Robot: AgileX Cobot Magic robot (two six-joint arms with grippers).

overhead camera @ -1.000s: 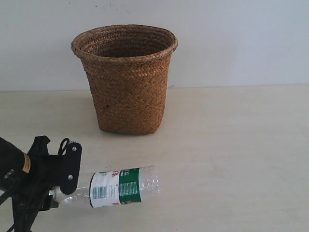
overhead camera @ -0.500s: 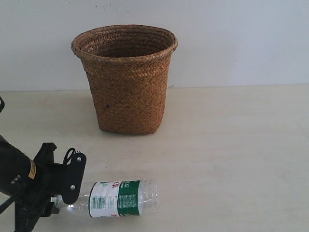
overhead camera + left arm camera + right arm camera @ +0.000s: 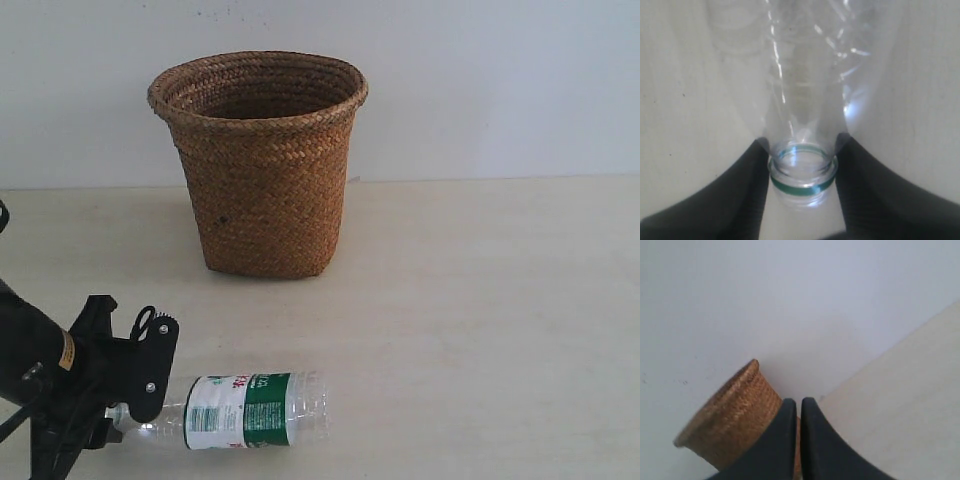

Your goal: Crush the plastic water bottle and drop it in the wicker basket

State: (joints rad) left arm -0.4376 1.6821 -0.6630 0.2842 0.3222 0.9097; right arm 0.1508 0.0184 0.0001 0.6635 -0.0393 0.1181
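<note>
The plastic water bottle [image 3: 250, 410] lies on its side near the table's front left, open mouth pointing left, its white-and-green label facing up. My left gripper [image 3: 125, 410] is shut on its neck. In the left wrist view the two black fingers press either side of the capless mouth with its green ring, and the clear bottle [image 3: 800, 100] stretches away from my left gripper [image 3: 801, 145]. The wicker basket [image 3: 262, 170] stands upright behind the bottle, well apart from it. My right gripper [image 3: 799, 402] is shut on nothing, out of the exterior view, facing the basket [image 3: 730, 415].
The pale table [image 3: 480, 300] runs back to a white wall [image 3: 500, 80] just behind the basket. The left arm's black body [image 3: 40, 370] fills the front left corner.
Over the last second my left gripper came down and a little to the right with the bottle, which settled lower and more level. Neither has moved in the last half second.
</note>
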